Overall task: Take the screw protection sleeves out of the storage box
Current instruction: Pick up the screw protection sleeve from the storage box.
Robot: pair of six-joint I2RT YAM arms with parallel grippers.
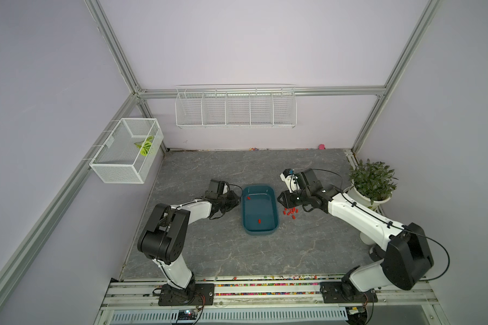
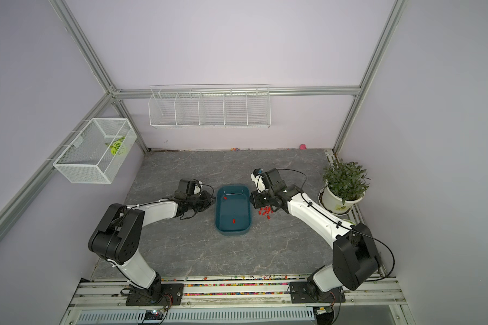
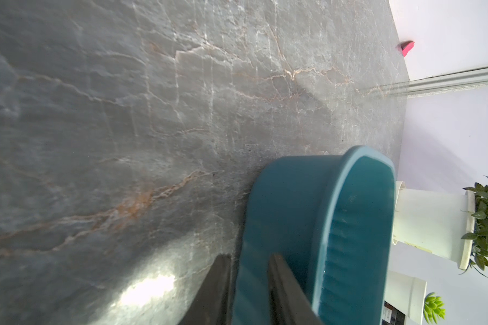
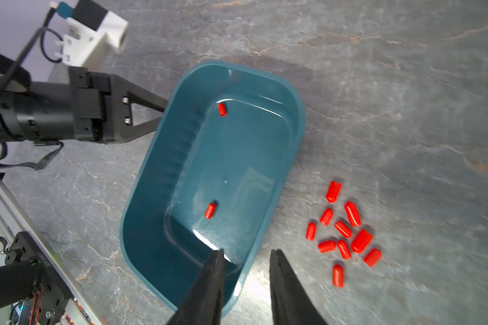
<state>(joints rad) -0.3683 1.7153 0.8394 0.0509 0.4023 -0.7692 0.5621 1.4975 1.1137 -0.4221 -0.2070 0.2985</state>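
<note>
Seemingly, our left gripper point(image 4: 159, 114) is part-open just outside the storage box's left side. Our right gripper point(image 4: 247, 256) hangs part-open, empty, beside the box's right edge; inside the box two screw protection sleeves point(image 4: 209, 210) lie.

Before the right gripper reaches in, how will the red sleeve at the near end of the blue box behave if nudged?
The sleeve is a tiny rounded cylinder lying on its side, so it would probably roll. The storage box floor looks glossy, so it may also skid. It is likely very light.
</note>
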